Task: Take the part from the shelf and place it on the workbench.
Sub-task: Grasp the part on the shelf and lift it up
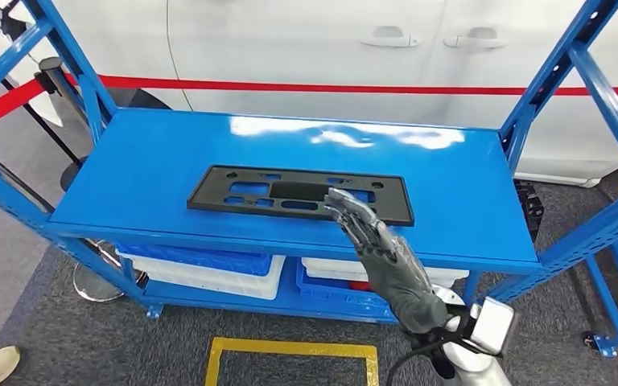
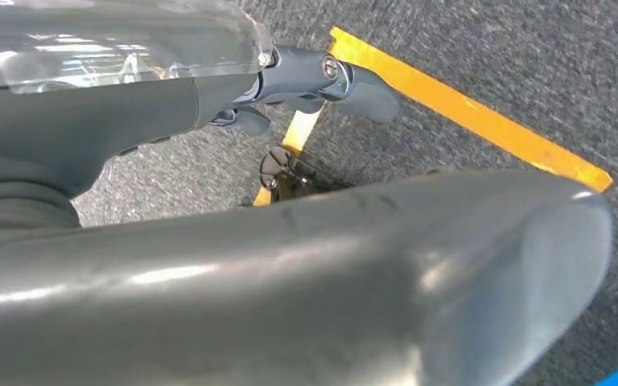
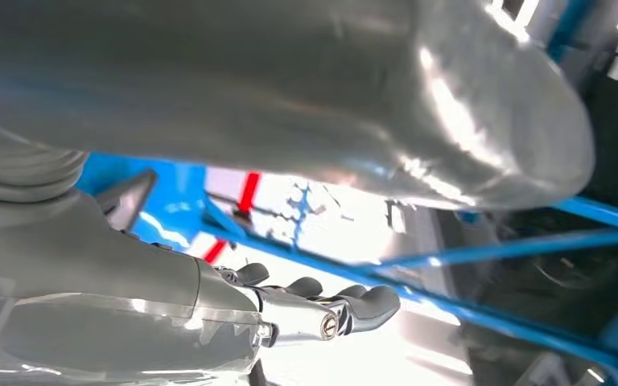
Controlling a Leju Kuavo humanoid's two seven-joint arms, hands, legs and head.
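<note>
Black part (image 1: 299, 193) under right hand (image 1: 378, 241) fingertips (image 1: 339, 199)

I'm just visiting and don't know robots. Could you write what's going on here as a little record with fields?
part: flat black plate with cut-outs, lying on the shelf
shelf: blue rack, top level
right hand: stretched over the part's near edge, fingers spread; contact cannot be told
left hand: hangs over grey carpet and yellow tape, holds nothing
below: white bins on the lower level
behind: white car behind a red barrier belt
task state: part not yet lifted
</note>
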